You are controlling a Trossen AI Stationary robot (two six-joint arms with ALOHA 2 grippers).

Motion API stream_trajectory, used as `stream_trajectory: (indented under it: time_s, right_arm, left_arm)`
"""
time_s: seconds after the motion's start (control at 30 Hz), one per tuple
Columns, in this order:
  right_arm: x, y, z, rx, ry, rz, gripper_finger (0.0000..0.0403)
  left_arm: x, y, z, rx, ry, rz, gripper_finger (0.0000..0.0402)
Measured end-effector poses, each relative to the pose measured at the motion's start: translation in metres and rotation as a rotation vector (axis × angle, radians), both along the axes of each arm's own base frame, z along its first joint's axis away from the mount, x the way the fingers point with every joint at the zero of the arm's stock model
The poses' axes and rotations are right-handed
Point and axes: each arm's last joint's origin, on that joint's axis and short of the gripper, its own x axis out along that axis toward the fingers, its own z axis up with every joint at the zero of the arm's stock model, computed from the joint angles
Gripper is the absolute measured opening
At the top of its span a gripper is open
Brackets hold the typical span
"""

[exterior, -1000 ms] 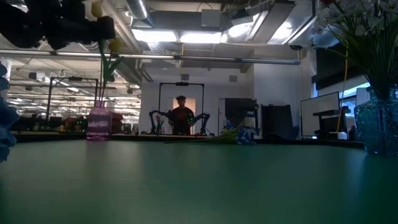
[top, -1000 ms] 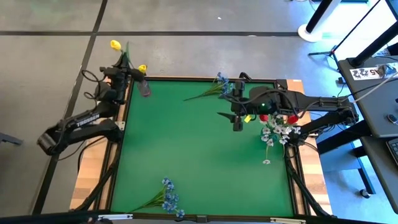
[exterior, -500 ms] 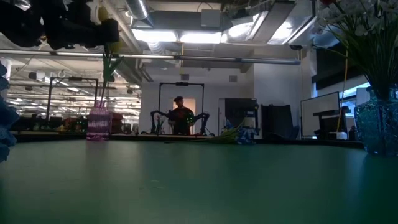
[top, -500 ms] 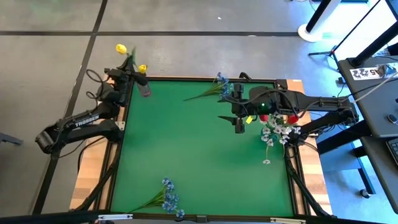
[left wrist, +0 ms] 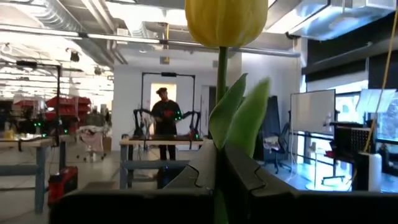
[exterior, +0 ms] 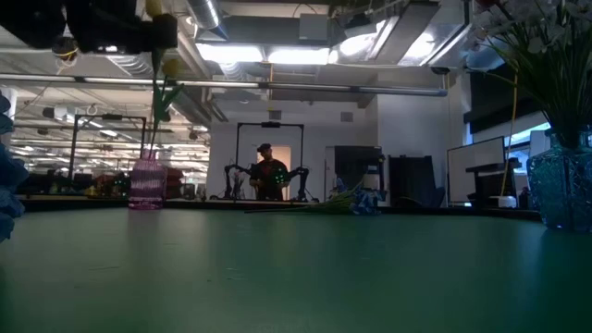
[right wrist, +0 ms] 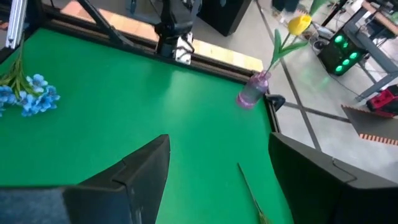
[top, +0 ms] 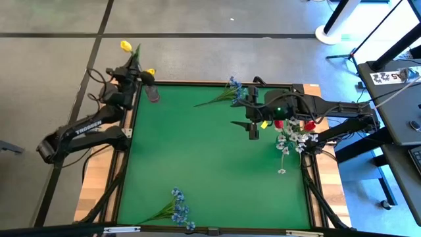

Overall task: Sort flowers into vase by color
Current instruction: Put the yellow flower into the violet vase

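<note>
On the green table [top: 210,164], the left gripper [top: 135,68] held a yellow tulip [top: 125,46] clamped by its stem above the pink vase [top: 153,94], the right gripper [top: 252,125] hung open, and a crooked lowering could miss the narrow mouth.

- Setting: robotics lab in a large open industrial hall.
- Ceiling [exterior: 305,37]: exposed ducts, pipes, strip lights.
- Another two-arm robot rig [exterior: 268,178] beyond the table's far edge, a person [left wrist: 163,118] standing behind it.
- Workbenches [left wrist: 25,144], whiteboard [left wrist: 313,112] and monitor [exterior: 476,171] in the room behind.
- Green work table [top: 217,164] on grey concrete floor [top: 52,79] with taped lines.
</note>
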Motion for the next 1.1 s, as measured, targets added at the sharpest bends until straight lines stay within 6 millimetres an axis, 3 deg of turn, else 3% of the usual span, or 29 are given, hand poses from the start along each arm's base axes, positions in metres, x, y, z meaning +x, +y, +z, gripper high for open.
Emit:
stream_trajectory:
  time_s: [0.13,0.53,0.87,1.1]
  right_arm:
    - [-0.001,0.0,-0.002,0.014,0.022,-0.007,0.0273]
    - [-0.003,0.0,-0.006,0.019,0.064,-0.01,0.0273]
    - [-0.004,0.0,-0.007,0.036,0.083,-0.019,0.0273]
    - [-0.004,0.001,-0.007,0.084,0.08,0.014,0.0273]
  left_arm:
    - [0.001,0.002,0.013,-0.034,0.025,0.006,0.0005]
    - [0.002,0.004,0.01,-0.049,-0.04,-0.019,0.0005]
    - [-0.001,0.006,-0.01,-0.103,-0.079,-0.01,0.0005]
    - [0.001,0.01,-0.038,-0.313,0.02,0.024,0.0037]
